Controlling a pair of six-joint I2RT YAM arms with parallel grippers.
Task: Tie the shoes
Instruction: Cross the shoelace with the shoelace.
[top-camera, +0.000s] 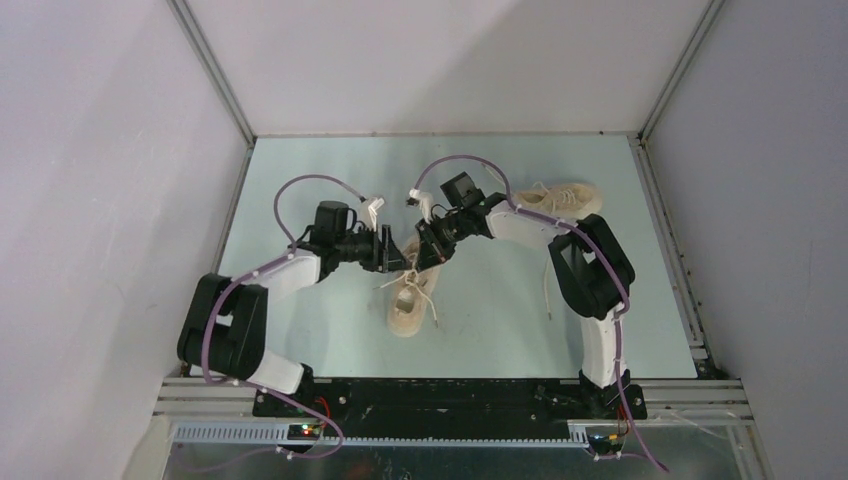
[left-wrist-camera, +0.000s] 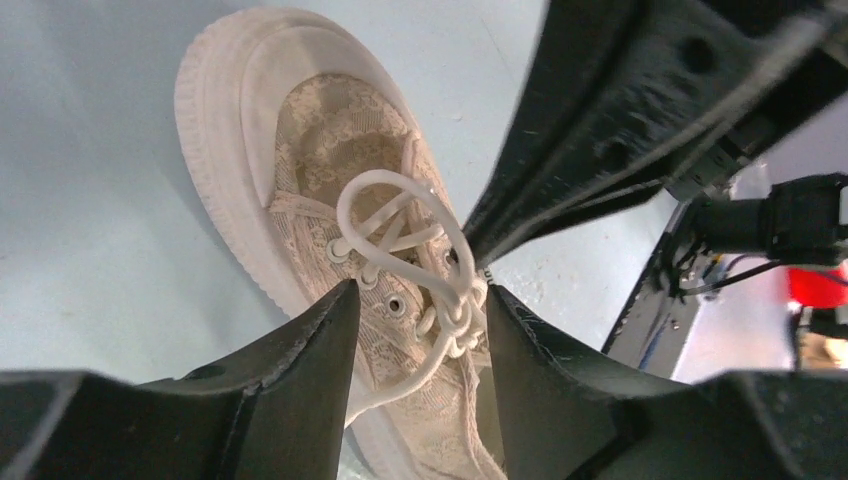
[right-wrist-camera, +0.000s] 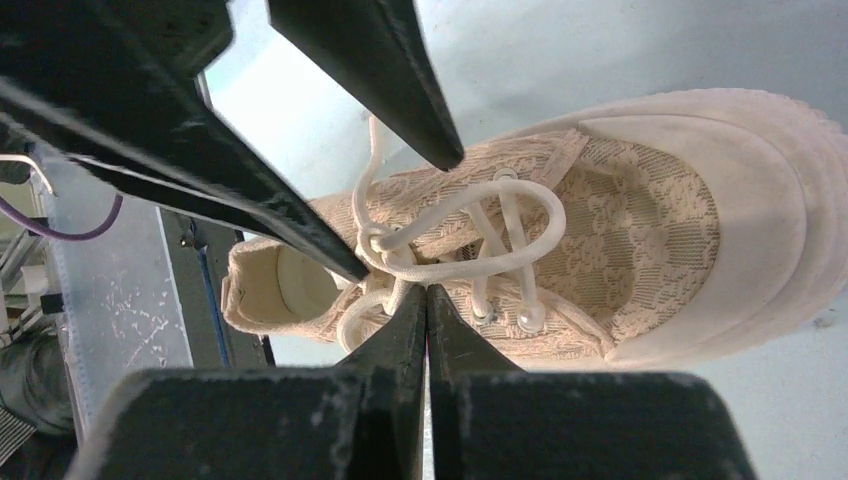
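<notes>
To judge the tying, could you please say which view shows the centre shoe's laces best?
Right wrist: the laces show large and sharp. Left wrist shows them partly hidden between fingers; top external shows only tiny strands.

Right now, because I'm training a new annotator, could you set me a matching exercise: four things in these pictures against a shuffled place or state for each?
Things:
1. left pincer
2. right pincer
3. near shoe
4. far shoe

Places or states:
A. lying at the far right of the table
B. jaws shut, tips at the laces
C. jaws apart, astride the laces
D. mid-table, beneath both pincers

Pairs: 1-C; 2-B; 3-D; 4-A
</notes>
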